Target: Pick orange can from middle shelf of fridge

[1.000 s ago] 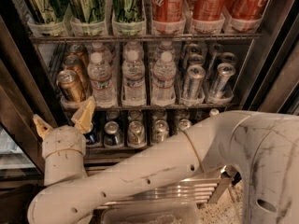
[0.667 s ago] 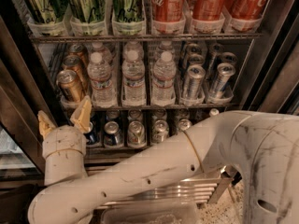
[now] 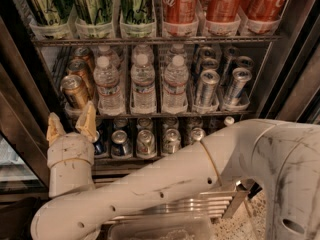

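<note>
The end effector is hovering open and empty just below the orange can, which is standing at the near left end of the middle shelf. Raise it, centring both fingers around the can and clearing the adjacent water bottle, before closing.

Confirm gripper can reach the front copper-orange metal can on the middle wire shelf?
Likely yes: the open gripper sits just below the front copper-orange metal can, with nothing between them.
</note>
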Controlling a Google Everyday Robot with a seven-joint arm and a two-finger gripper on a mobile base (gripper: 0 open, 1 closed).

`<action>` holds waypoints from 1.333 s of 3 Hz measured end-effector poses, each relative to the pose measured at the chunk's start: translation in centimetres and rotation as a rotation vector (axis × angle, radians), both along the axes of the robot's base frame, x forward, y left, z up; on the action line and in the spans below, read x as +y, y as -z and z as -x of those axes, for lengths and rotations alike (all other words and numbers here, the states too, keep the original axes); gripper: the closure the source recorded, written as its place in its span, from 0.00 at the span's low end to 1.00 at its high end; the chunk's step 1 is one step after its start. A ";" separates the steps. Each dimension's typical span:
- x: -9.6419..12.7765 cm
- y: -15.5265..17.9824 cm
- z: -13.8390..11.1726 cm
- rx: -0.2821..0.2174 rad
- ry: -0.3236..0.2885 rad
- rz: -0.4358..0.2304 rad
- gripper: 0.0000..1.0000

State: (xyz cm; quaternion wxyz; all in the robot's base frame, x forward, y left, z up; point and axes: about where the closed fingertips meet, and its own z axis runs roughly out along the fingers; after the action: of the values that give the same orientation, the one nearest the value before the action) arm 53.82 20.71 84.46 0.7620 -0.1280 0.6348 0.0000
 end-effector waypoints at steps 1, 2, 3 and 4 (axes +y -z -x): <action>0.2 0.2 -0.3 0.020 -0.013 -0.005 0.31; 0.4 -0.2 -2.3 0.040 -0.030 -0.008 0.33; 0.3 -0.1 -2.7 0.041 -0.027 -0.003 0.32; 0.6 0.0 -3.3 0.039 -0.028 0.010 0.32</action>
State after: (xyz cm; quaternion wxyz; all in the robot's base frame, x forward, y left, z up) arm 57.09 21.30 84.41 0.7489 -0.1404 0.6476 0.0101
